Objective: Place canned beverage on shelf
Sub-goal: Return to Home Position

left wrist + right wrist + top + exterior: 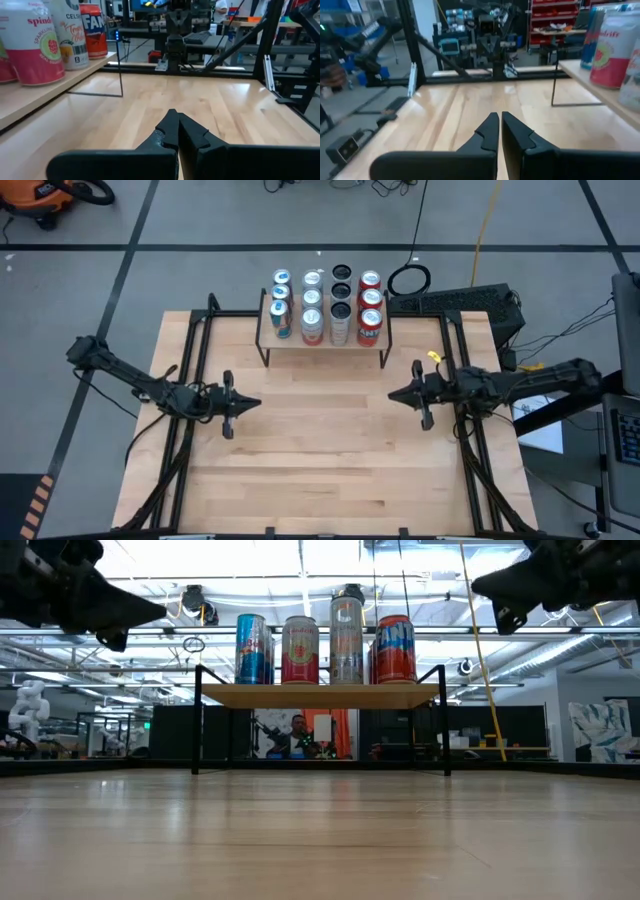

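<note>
My left pincer (pixel 256 404) hangs above the left side of the surface (pixel 320 480), its two dark fingers pressed together and holding nothing. My right pincer (pixel 392 394) mirrors it on the right side, fingers likewise together and empty. The two tips face each other across the wood, well apart.

Beyond them, at the far edge of the surface and midway between my arms, stands the shelf (pixel 322 348), a light wood top on thin black legs. The cans (pixel 311 315) stand upright on it, four columns across and three deep as I count from above. Every can I see is on the shelf.

I judge the placing done and the step in hand to be the return to rest. The next move calls for no grasp. Each arm only has to draw back to its own side with the pincer together, keeping away from the shelf legs.

Only parts of the writing can be read. In my left wrist view, a pink and white can (pixel 37 45) reads "spindr", a white can (pixel 70 35) beside it reads "CELS", and a red-orange can (pixel 93 30) reads "FAN". A blue and silver can (pixel 251 648) shows no lettering I can read.
</note>
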You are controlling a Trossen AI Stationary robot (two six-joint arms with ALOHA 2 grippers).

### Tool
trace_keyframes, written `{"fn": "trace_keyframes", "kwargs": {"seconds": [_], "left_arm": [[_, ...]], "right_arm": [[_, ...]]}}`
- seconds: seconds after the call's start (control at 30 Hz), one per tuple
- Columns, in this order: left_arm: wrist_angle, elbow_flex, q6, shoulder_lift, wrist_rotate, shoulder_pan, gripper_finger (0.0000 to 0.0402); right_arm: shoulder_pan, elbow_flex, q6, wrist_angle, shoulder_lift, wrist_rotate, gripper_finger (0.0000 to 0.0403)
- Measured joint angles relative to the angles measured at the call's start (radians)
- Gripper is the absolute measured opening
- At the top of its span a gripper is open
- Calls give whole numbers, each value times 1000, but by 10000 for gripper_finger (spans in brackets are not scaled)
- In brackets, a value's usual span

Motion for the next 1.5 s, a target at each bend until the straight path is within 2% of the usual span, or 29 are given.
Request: {"fn": "trace_keyframes", "kwargs": {"seconds": [0.23, 0.5, 0.67, 0.9, 1.13, 1.37, 1.5], "left_arm": [[37, -85, -26, -29, -2, 11, 0], [35, -90, -23, -40, -4, 11, 0], [32, -90, 15, -60, 50, 11, 0], [25, -91, 77, -90, 66, 51, 0], [22, -91, 76, -91, 221, 182, 0], [47, -91, 79, -100, 392, 300, 0], [38, -91, 75, -108, 440, 346, 0]], "right_arm": [[35, -1, -36, -27, 27, 1, 0], [36, -2, -84, -96, 28, -8, 0], [35, -57, -102, -86, 11, -33, 0], [35, -144, -104, -66, -37, -34, 0], [35, -232, -140, 48, -84, -139, 0], [35, -266, -144, 62, -129, -134, 0], [31, -267, -175, 54, -160, -134, 0]]}}
